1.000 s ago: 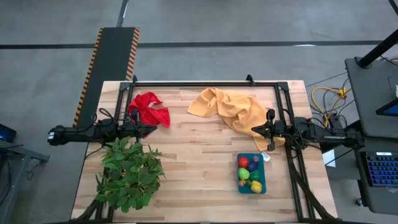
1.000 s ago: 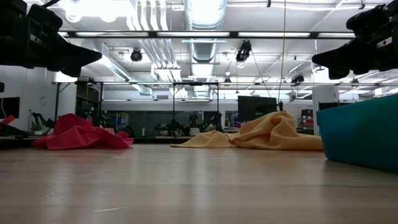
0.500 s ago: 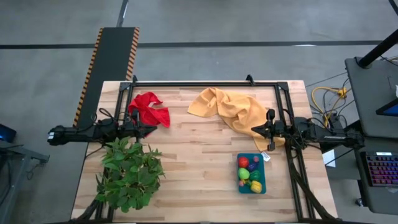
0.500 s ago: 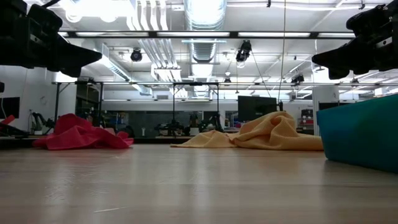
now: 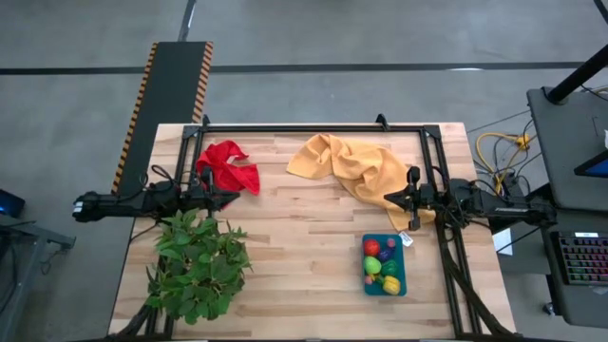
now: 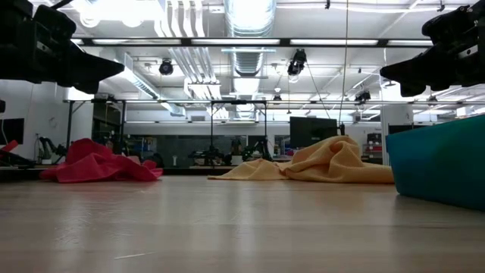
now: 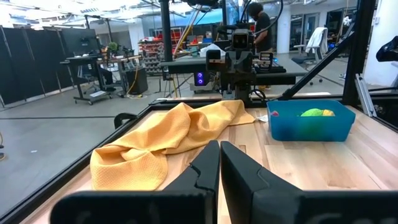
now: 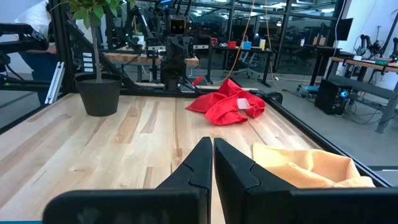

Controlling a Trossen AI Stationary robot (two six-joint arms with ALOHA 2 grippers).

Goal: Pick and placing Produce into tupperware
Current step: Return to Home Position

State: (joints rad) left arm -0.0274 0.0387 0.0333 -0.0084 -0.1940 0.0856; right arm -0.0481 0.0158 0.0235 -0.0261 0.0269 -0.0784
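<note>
Looks like the wrap-up step: retract to home, nothing left to pick.

Seeing all visible produce inside the tupperware (image 5: 403, 277), on the right side of the counter (image 5: 304, 237): red ball (image 5: 371, 247), lime green piece (image 5: 371, 265), yellow piece (image 5: 390, 284), plus darker bits too small to call. No loose pieces spotted on the counter.

Left gripper (image 5: 228, 199) parked high at the left side, between red cloth (image 5: 228, 166) and plant (image 5: 195, 266). Jaws closed, nothing between them in the left wrist view.

Right gripper (image 5: 389, 199) mirrored on the right, raised over the edge of the yellow cloth (image 5: 356, 166), near the tupperware but not over it. Jaws closed, empty too.

Risks from here (judgement):
- Could snag the yellow cloth directly below if dipped during the retract, then drag it toward the tupperware.
- Could clip the tupperware wall on a low swing. Light plastic, likely to slide or tip and spill the produce.
- Could brush the plant leaves under the left arm on a low sweep.

Best kept high and slow on both sides.
</note>
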